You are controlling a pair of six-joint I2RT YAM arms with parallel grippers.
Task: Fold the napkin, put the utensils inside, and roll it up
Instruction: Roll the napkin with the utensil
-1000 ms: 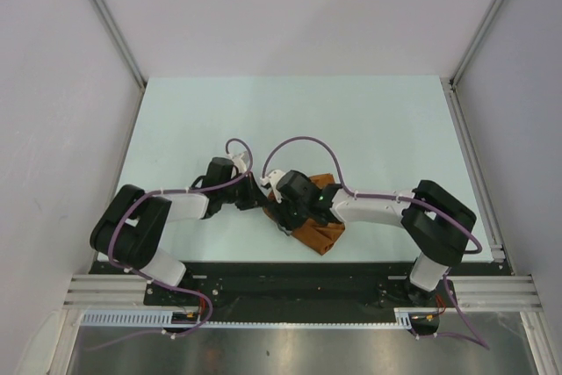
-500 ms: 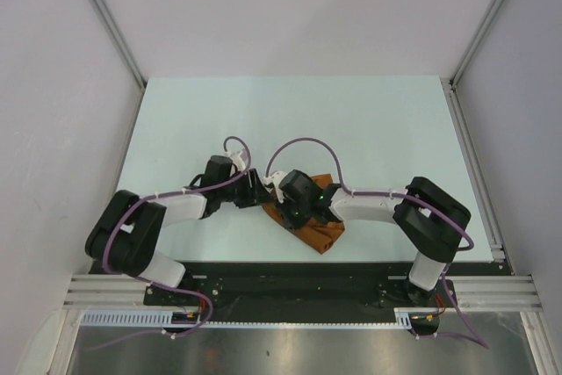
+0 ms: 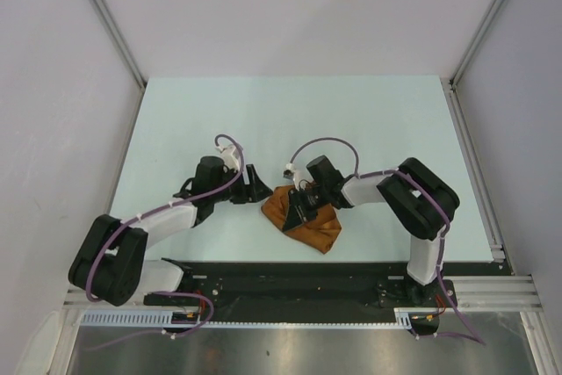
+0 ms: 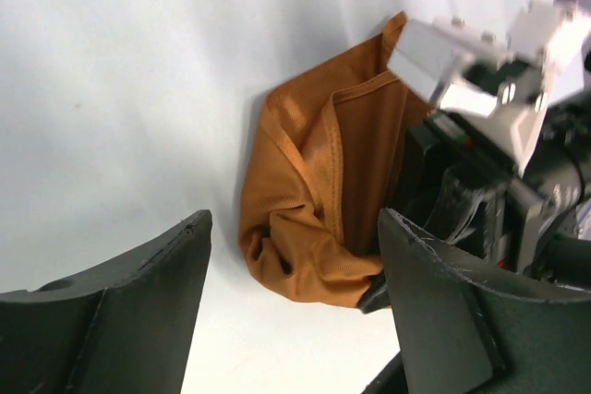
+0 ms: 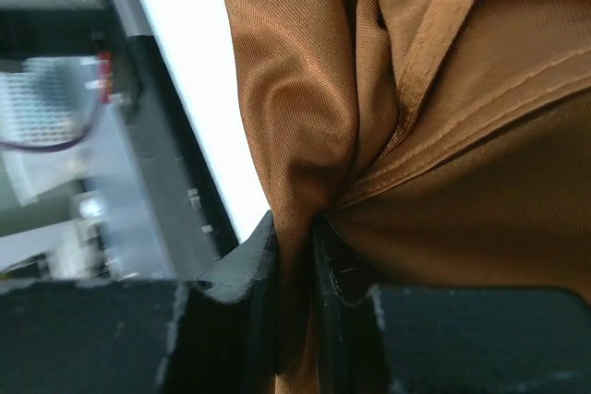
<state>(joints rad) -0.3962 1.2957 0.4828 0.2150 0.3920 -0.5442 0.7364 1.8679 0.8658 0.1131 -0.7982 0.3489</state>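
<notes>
Low in the centre of the overhead view, your left gripper (image 3: 255,185) has let go and drawn off to the left. Its fingers now stand wide apart just beside the rust-orange napkin (image 3: 309,227), while your right gripper (image 5: 294,248) has clamped on a fold of the cloth. A second ago both were huddled over the bundle; now one arm alone holds it, and the napkin lies bunched near the lower edge of the pale table (image 3: 351,120). No fork shows in any view, so the fold looks unfinished.
</notes>
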